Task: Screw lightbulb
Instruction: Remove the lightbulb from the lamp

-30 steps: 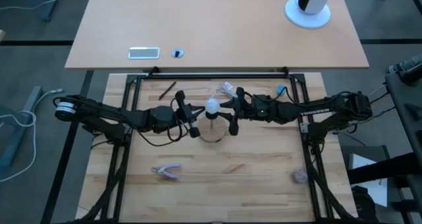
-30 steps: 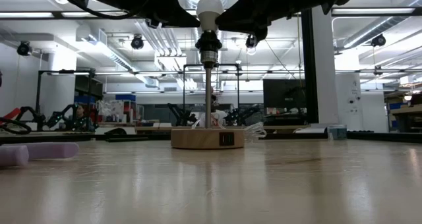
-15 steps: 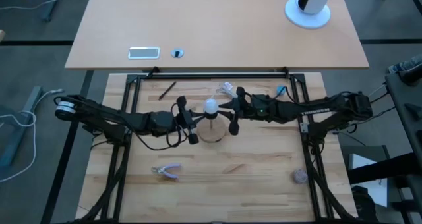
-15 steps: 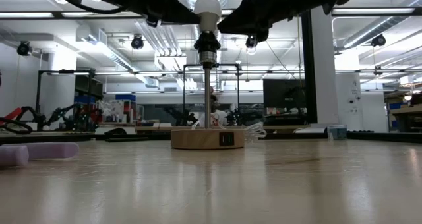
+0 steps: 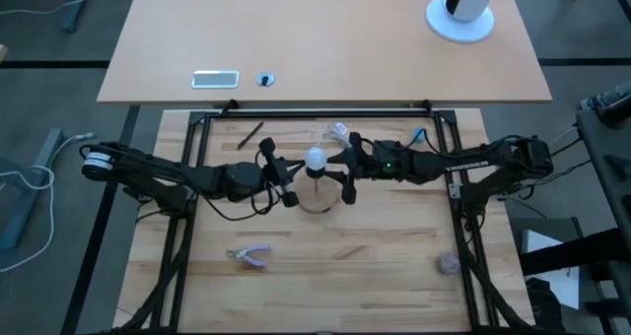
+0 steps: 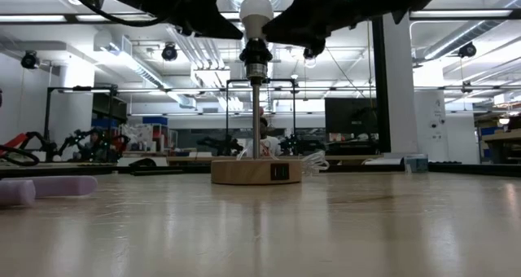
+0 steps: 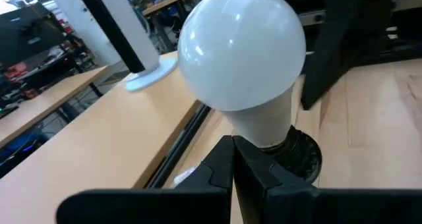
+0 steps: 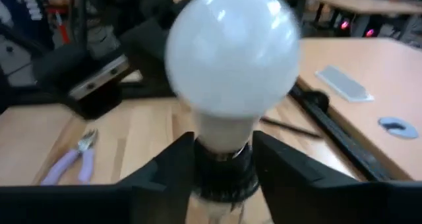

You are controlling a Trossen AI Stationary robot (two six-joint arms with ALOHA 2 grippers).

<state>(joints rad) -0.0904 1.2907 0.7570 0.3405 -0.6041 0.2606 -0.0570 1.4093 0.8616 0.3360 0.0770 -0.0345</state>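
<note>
The white frosted lightbulb [image 5: 315, 159] stands upright in the black socket [image 6: 256, 59] on the thin post of a lamp with a round wooden base [image 6: 256, 171], at the table's middle. My left gripper [image 5: 293, 174] is level at the bulb's left, and its shut fingertips [image 7: 234, 145] are at the bulb's neck. My right gripper [image 5: 341, 167] comes level from the right and is partly open just short of the bulb's neck [image 8: 224, 141]. The bulb's screw base is hidden in the socket. My left gripper's shut fingertips [image 7: 235, 143] are at the foot of the bulb's neck [image 7: 264, 128], just above the socket. It comes level from the table's left. I cannot tell whether it touches. My right gripper has its two open fingers just short of the bulb's narrow neck [image 8: 227, 135], just above the black socket. The fingers come level from the table's right. The bulb stands upright in the socket.
Purple-handled pliers [image 5: 248, 256] lie near the front left and a greyish-purple ball [image 5: 449, 264] near the front right. A crumpled clear wrapper [image 5: 340, 131] and a black pen [image 5: 249, 134] lie toward the far edge. A second table [image 5: 325, 39] stands beyond.
My left gripper has stayed about where it was beside the bulb. The bulb and the lamp have stayed where they were.
</note>
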